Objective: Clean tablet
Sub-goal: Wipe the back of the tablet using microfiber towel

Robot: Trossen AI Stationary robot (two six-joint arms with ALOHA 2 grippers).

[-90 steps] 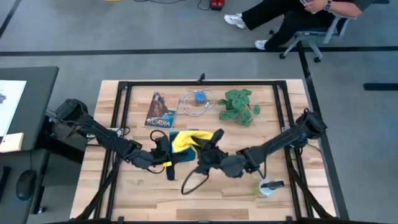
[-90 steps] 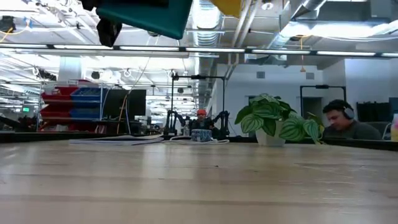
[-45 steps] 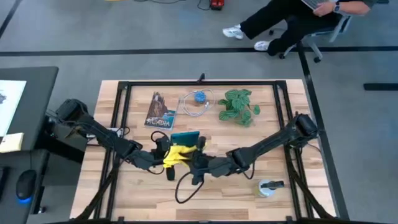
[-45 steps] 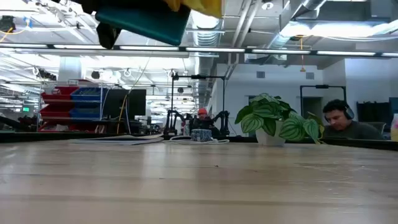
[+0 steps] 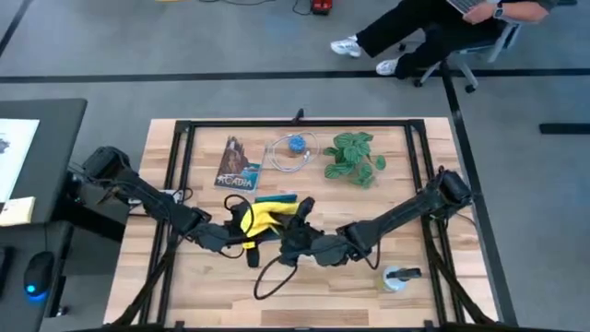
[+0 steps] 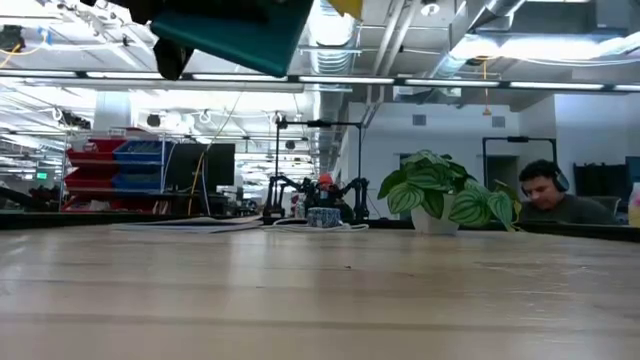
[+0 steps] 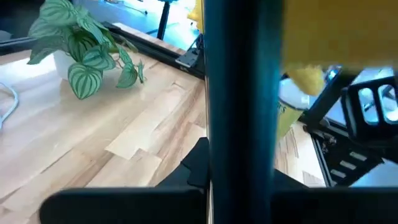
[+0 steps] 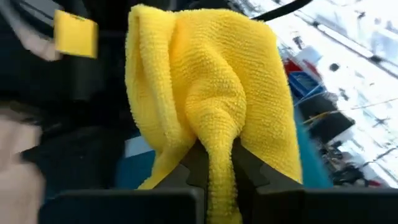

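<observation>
Wooden tabletop [image 5: 304,286], open lab room behind with a person seated off to the side. Over the middle of the table the right gripper [image 5: 293,232] has its fingers pinched tight on a bunched yellow cloth [image 8: 211,99], pressing it against the tablet [image 6: 225,30]. That tablet sits clamped edge-on in the left gripper [image 5: 241,224], held up well above the wood (only a teal sliver of it shows from above, the rest is under the cloth). Farther out there's the ACADIA booklet [image 5: 238,163], a coiled cable [image 5: 291,151] and a potted plant [image 5: 353,157], all well clear. My worry: the wiping push looks sideways against a thin edge grip, so too much pressure could twist the tablet loose and drop it.
</observation>
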